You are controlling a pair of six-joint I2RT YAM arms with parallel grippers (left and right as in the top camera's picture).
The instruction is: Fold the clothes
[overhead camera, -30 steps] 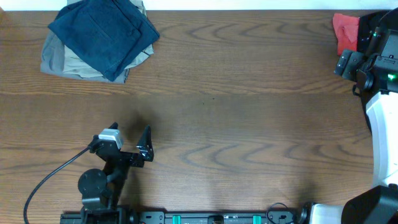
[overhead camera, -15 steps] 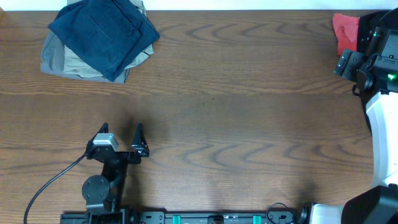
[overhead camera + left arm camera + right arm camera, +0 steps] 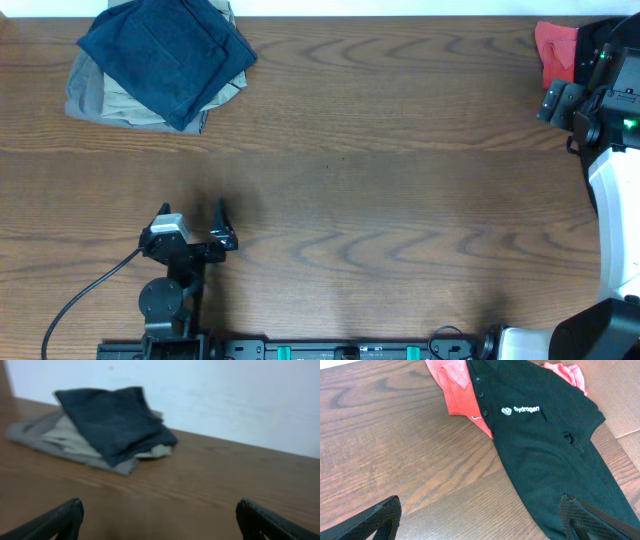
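Folded dark navy shorts point(image 3: 165, 52) lie on top of khaki and grey pieces point(image 3: 100, 98) at the table's far left; the left wrist view shows the same pile point(image 3: 107, 420). A black polo shirt point(image 3: 545, 440) lies over a coral-red piece point(image 3: 455, 390) in the right wrist view; the red piece point(image 3: 555, 45) shows at the far right in the overhead view. My left gripper point(image 3: 192, 212) is open and empty near the front left, far from the pile. My right gripper point(image 3: 480, 517) is open and empty well above the black shirt's edge.
The wooden table point(image 3: 380, 180) spans the view. A black cable point(image 3: 85, 290) trails from the left arm toward the front edge. The right arm's white body point(image 3: 612, 220) stands along the right edge. A white wall point(image 3: 225, 395) lies behind the pile.
My left gripper has shifted slightly to the left and turned to point straight up the table. The right arm and the clothes have not moved.
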